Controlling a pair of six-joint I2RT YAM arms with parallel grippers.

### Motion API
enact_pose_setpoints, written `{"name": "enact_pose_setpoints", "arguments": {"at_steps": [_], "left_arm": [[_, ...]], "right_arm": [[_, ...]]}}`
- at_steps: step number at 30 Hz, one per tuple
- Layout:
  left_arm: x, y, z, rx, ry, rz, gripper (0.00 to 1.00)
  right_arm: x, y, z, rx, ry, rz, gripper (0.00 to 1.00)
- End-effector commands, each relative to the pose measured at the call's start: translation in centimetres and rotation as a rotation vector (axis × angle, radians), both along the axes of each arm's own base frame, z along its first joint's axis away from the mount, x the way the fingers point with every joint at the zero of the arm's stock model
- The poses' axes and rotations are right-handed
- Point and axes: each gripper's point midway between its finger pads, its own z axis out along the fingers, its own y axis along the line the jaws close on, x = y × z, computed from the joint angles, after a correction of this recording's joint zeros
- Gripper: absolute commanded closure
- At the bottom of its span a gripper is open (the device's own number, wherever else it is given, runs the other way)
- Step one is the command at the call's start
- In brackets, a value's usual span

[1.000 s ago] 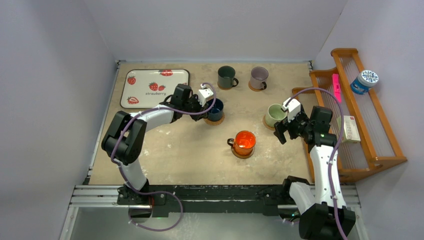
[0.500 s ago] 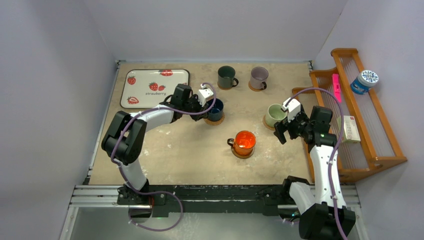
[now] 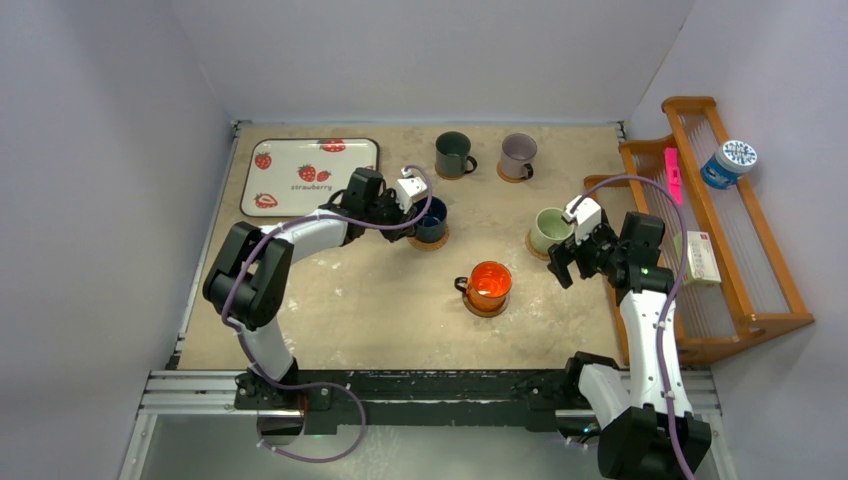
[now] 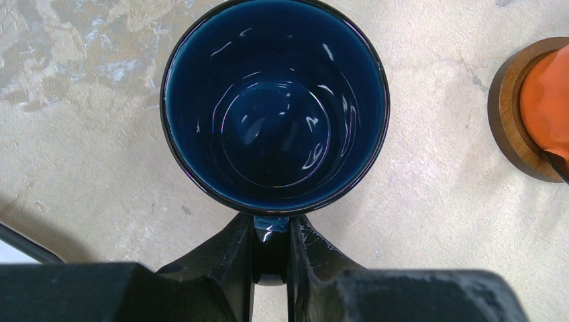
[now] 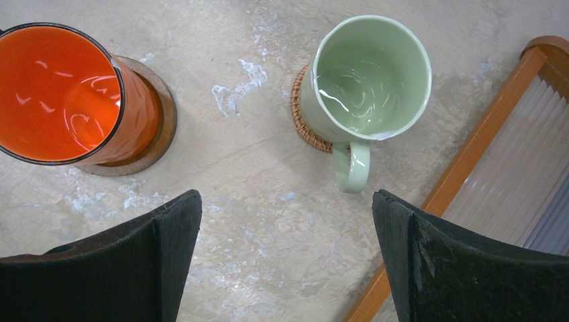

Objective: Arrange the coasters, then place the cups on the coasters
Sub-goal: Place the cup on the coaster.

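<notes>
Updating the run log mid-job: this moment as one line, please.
left fingers: shut on handle of navy cup | navy cup: over its coaster | right fingers: open, empty, near pale green cup

Plain pale walls around a mottled beige table, wooden rack at right

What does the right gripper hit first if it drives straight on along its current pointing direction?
The right gripper, open, likely meets bare table first, between the orange cup and the pale green cup. Depth is unclear.

Navy cup, orange cup, pale green cup, woven brown coaster, strawberry-print white tray.
</notes>
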Motion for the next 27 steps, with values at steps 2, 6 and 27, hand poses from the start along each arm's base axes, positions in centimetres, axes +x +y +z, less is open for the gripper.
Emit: {"name": "enact_pose_setpoints", "arguments": {"at_steps": [2,6,27], "left_arm": [[1.07,-1.06,2.94,-0.051,-0.083,-0.011,1.0],[1.07,-1.15,2.67,-0.046,-0.067,-0.017,1.0],[1.39,-0.46,2.46,-0.013,-0.084,0.011,1.0]], "right_arm": [[-0.05,0.19,0.17,0.001,-0.015,0.016,0.01],[-0.05,0.2,0.18,0.001,-0.015,0.017,0.01],[-0.05,0.14,0.1,-0.002,-0.014,0.016,0.01]]}}
